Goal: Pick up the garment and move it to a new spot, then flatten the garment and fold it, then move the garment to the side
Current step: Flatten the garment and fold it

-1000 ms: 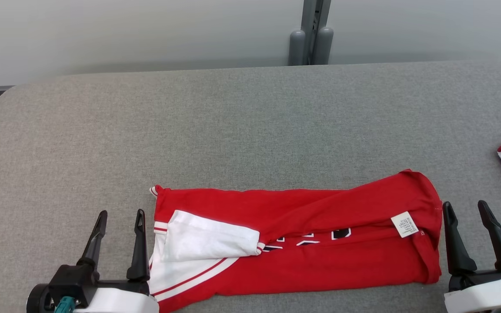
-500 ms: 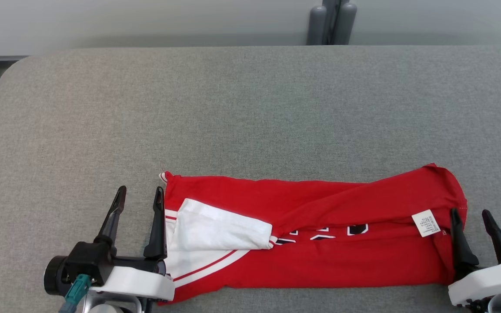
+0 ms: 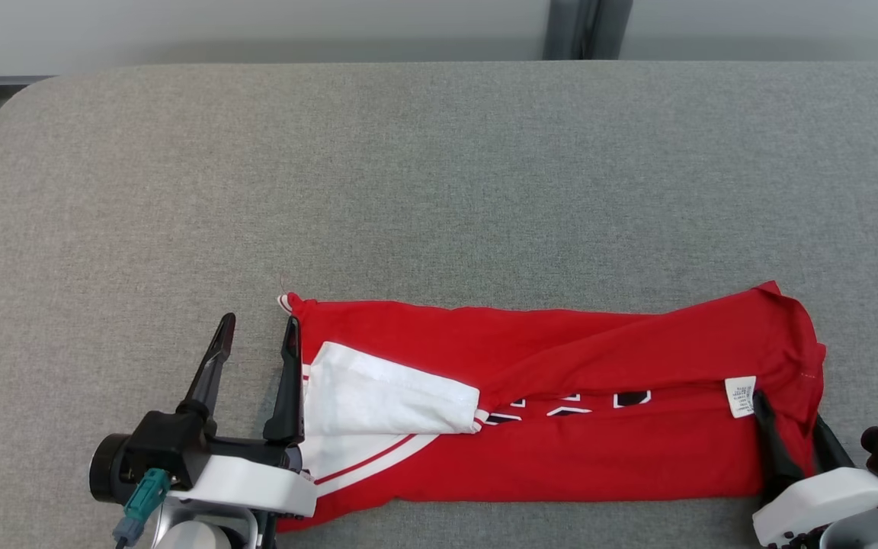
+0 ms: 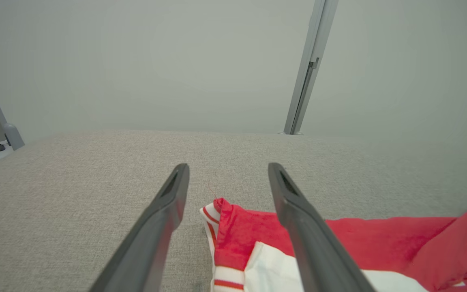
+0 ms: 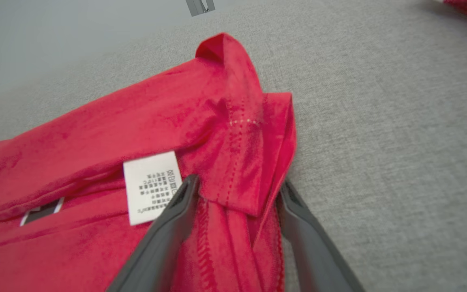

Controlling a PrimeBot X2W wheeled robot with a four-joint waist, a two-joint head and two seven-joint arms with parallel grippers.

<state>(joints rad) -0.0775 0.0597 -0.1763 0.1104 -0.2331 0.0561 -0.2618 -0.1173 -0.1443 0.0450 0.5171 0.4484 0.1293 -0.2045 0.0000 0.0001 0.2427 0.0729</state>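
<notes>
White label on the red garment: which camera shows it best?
The right wrist view: the label is close and large, its print visible. The head view shows it small, near the right end of the garment.

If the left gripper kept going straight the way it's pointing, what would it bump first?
Most likely the shirt: its striped corner lies just ahead between the left gripper's open jaws. Its height above the table is unclear, so it might skim over it.
</notes>
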